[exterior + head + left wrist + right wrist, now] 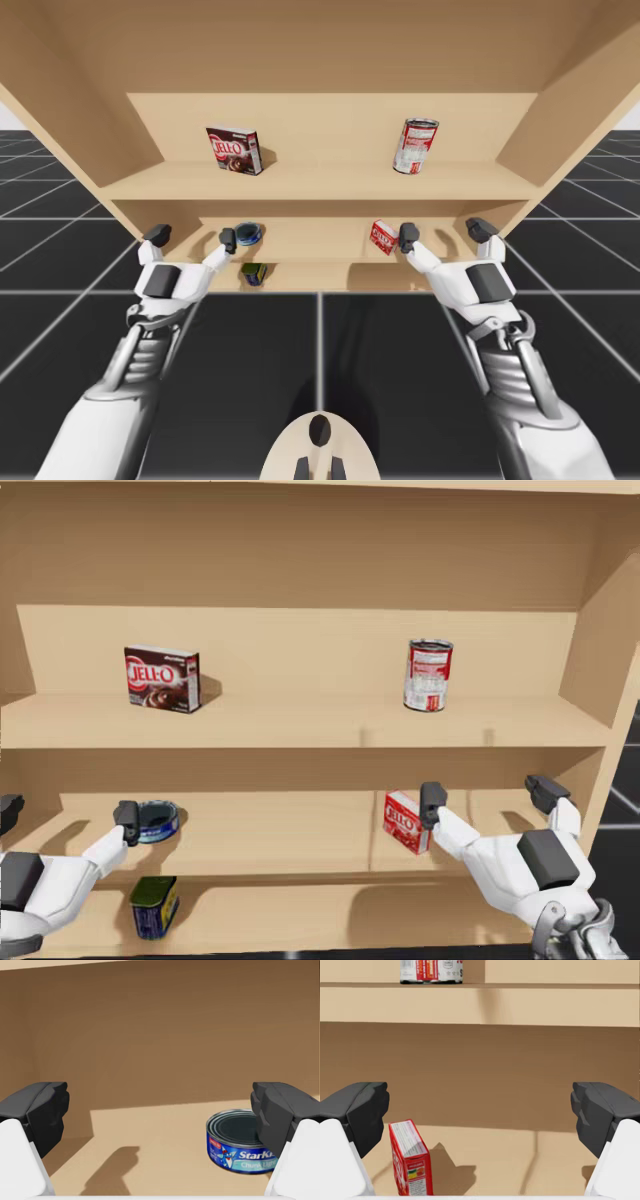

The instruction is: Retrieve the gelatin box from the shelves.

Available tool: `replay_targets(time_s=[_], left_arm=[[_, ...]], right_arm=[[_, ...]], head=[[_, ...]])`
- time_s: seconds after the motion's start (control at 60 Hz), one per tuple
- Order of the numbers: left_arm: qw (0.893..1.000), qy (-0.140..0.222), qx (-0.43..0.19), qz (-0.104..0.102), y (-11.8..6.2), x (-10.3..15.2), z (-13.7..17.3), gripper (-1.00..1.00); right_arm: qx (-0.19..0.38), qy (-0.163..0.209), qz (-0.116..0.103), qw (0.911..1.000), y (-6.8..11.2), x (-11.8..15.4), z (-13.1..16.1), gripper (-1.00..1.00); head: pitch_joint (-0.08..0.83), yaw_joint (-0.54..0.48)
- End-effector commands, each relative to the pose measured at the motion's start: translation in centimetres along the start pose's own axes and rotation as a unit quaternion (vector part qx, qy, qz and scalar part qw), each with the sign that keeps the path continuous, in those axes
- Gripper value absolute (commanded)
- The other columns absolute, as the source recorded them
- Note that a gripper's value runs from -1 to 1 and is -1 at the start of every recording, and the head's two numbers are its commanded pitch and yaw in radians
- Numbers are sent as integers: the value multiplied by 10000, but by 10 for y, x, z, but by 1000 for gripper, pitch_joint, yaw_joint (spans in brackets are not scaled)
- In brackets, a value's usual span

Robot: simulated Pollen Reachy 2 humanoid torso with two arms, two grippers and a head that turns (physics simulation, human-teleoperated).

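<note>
A small red box [404, 822] stands on the middle shelf [290, 830], with my right gripper [489, 796] open beside it. Its left fingertip is level with the box's right side. In the right wrist view the red box [411, 1165] stands just inside the left finger of my right gripper [480, 1110], nothing touching it. A larger dark maroon box [162, 678] stands on the upper shelf at the left. My left gripper [65, 813] is open at the middle shelf's left end.
A flat blue can [240, 1147] lies ahead of my left gripper [160, 1110], by its right finger. A red and white can [429, 675] stands on the upper shelf at the right. A dark green can [155, 907] lies on the lowest shelf.
</note>
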Motion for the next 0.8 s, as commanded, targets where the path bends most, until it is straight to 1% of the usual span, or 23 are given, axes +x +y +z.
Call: replay_targets(time_s=[0.017,0.117,0.25,0.433,0.483,0.517,0.55,0.583,0.633,0.667,0.683,0.7,0.717,0.733,0.8], left_arm=[[9999,-19,10,-103,-2,-2,0,-1000],[9999,-27,19,-103,-2,-1,0,-1000],[10000,-34,10,-90,-3,-1,0,-1000],[10000,-43,20,-84,-3,-1,0,-1000],[10000,-34,35,-82,-3,-1,0,-1000],[10000,-25,45,-74,-3,-1,0,-1000],[10000,-18,48,-67,-3,-1,0,-1000],[10000,-16,50,-65,-3,-1,0,-1000],[10000,-22,48,-55,-3,-1,0,-1000],[10000,-43,41,-48,-3,-1,0,-1000],[10000,-60,36,-45,-2,-1,0,-1000],[10000,-85,27,-38,-2,0,0,-1000],[9999,-103,21,-33,-3,0,0,-1000],[9999,-132,23,-29,-2,1,1,-1000],[9998,-181,18,0,-2,2,1,-1000]], right_arm=[[-30,13,32,10000,1,-2,-1,-1000],[-34,19,34,10000,1,-3,-1,-1000],[-26,0,53,10000,1,-4,-2,-1000],[62,-9,15,10000,3,1,0,-1000],[108,36,-54,9999,6,6,4,-1000],[330,169,-180,9991,8,12,7,-1000],[323,152,-166,9992,10,18,12,-1000],[474,122,-214,9986,12,22,16,-1000],[607,157,-226,9978,14,27,21,-1000],[751,203,-253,9966,15,29,24,-1000],[817,256,-334,9958,15,28,25,-1000],[898,271,-465,9945,16,27,28,-1000],[898,211,-471,9946,17,27,28,-1000],[1006,283,-428,9936,16,27,29,-1000],[1182,437,-515,9907,17,22,32,-1000]], head=[[296,-107],[362,-170],[417,-213],[433,-224],[432,-220],[432,-218],[432,-219],[433,-223],[437,-227],[439,-229],[439,-230],[439,-230],[439,-230],[439,-231],[438,-233]])
